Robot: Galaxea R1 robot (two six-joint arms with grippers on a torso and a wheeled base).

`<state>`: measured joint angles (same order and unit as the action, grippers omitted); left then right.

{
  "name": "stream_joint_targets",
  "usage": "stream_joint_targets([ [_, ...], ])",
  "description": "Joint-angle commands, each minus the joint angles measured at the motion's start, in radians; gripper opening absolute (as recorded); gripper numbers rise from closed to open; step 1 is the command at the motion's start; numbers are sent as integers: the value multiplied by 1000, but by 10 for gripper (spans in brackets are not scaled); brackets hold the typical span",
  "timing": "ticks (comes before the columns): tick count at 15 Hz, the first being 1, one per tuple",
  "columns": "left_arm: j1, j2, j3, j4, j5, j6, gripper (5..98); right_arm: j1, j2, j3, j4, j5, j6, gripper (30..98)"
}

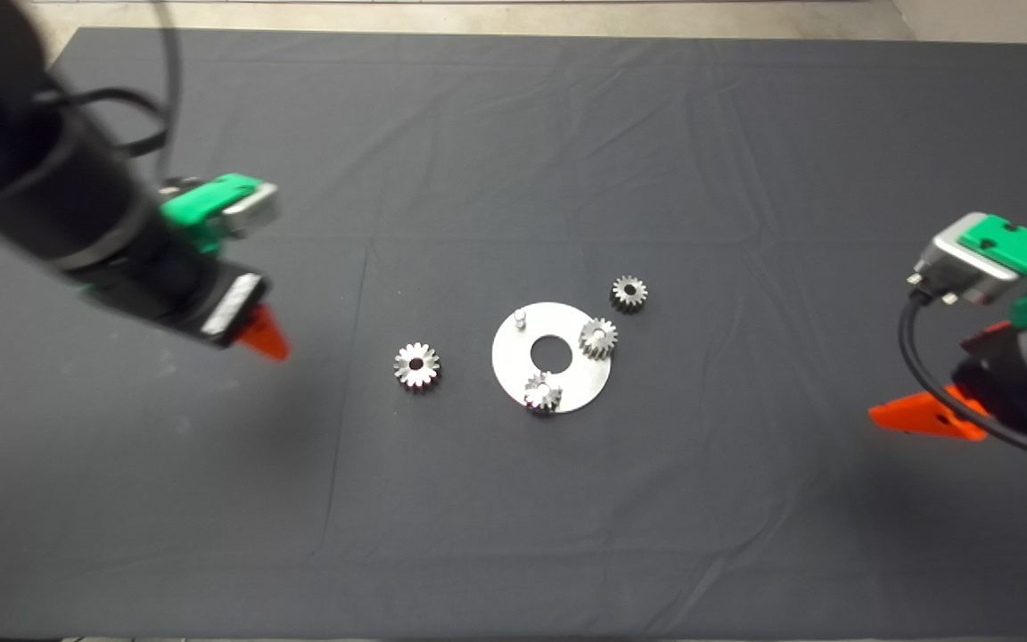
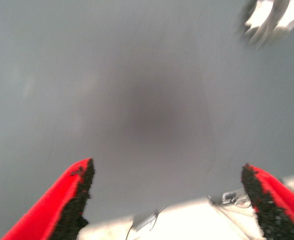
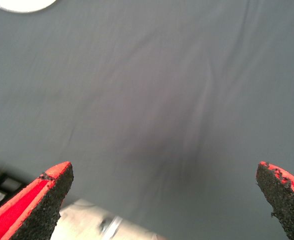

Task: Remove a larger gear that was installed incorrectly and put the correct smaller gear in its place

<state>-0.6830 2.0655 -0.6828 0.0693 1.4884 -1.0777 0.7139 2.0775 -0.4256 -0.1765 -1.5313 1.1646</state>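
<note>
The larger gear (image 1: 416,366) lies flat on the mat, left of the round silver plate (image 1: 567,397); it shows blurred in the left wrist view (image 2: 269,20). The plate has a bare peg (image 1: 520,316) and two small gears (image 1: 598,338) (image 1: 543,392) seated on it. A loose smaller gear (image 1: 629,293) lies on the mat just beyond the plate's right side. My left gripper (image 1: 268,339) (image 2: 167,172) is open and empty, above the mat to the left of the larger gear. My right gripper (image 1: 910,417) (image 3: 164,172) is open and empty, far right of the plate.
The dark mat (image 1: 513,517) covers the table, with light floor past its far edge. The plate's edge (image 3: 22,4) shows in the right wrist view.
</note>
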Motion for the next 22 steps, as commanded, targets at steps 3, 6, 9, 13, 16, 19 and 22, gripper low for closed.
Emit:
stream_joint_targets([
  [3,-69,-38,262,-117,73,-144,771,-161,97,-148,-254,-11,-92,968],
  [6,-89,-41,313,-117,51,-218,828,-209,183,-288,-260,22,-92,968],
  [9,-93,-52,332,-117,32,-217,869,-211,264,-342,-300,25,-89,968],
  [13,-98,-54,340,-118,34,-217,917,-211,303,-408,-350,52,-83,968],
  [16,-110,-67,337,-118,30,-215,923,-248,333,-493,-351,198,-89,968],
  [19,-112,-73,336,-118,30,-215,976,-285,330,-536,-379,228,-88,968],
  [22,-112,-73,338,-118,32,-215,976,-358,323,-531,-544,270,-88,968],
])
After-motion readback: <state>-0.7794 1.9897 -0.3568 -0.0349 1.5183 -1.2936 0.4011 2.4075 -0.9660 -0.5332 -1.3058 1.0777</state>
